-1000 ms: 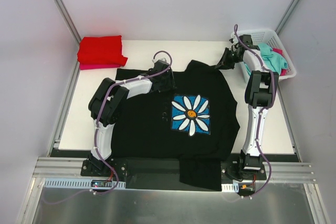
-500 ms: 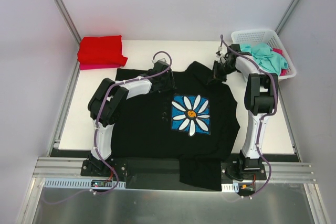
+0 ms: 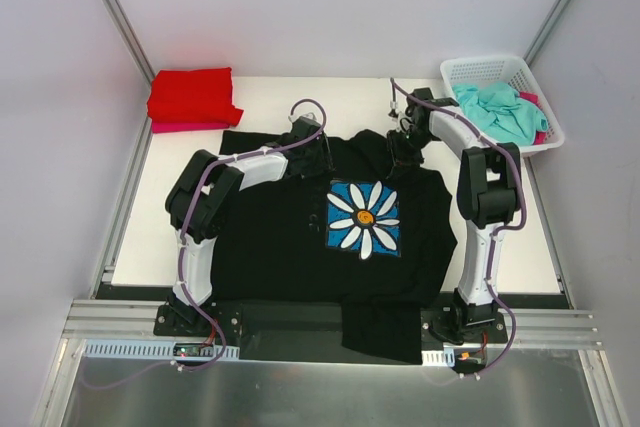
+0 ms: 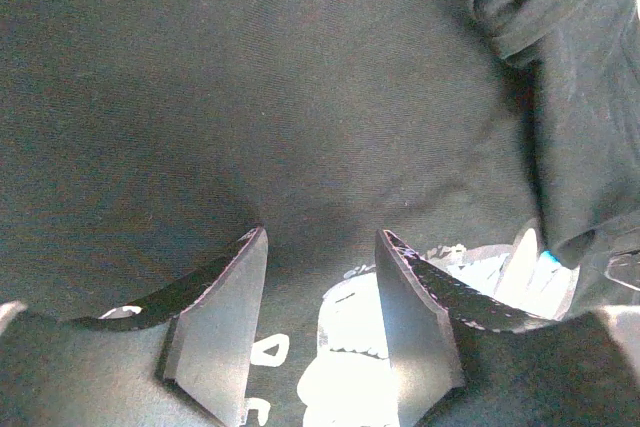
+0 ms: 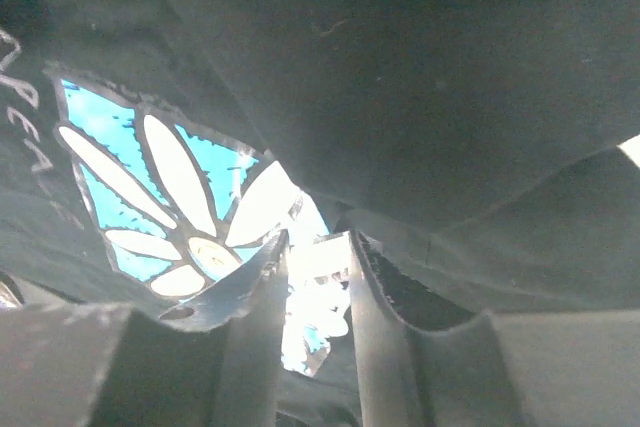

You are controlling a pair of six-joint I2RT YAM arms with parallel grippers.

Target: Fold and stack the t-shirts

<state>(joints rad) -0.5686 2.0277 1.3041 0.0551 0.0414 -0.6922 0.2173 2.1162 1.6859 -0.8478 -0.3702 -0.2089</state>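
Note:
The black t-shirt (image 3: pixel 285 237) lies spread face up on the table, its white daisy on a blue square (image 3: pixel 363 219) right of centre. My left gripper (image 3: pixel 320 154) rests low over its upper left part, jaws open (image 4: pixel 321 235) with only flat black cloth beneath. At the shirt's upper right my right gripper (image 3: pixel 400 150) stands narrowly open (image 5: pixel 317 239), nothing between the fingers; a folded-in cloth edge (image 5: pixel 470 237) lies just beside it. A folded red t-shirt (image 3: pixel 193 94) sits on a pink one (image 3: pixel 185 128) at the back left. The teal t-shirt (image 3: pixel 500 112) lies in the basket.
A white mesh basket (image 3: pixel 488 67) stands at the back right corner beside the right arm. One of the black shirt's sleeves (image 3: pixel 382 332) hangs over the table's near edge between the arm bases. Bare white table (image 3: pixel 270 97) shows behind the shirt.
My right gripper has swung left from beside the basket onto the shirt's upper right, carrying the sleeve over the body, and its jaws have parted. The left arm has not moved.

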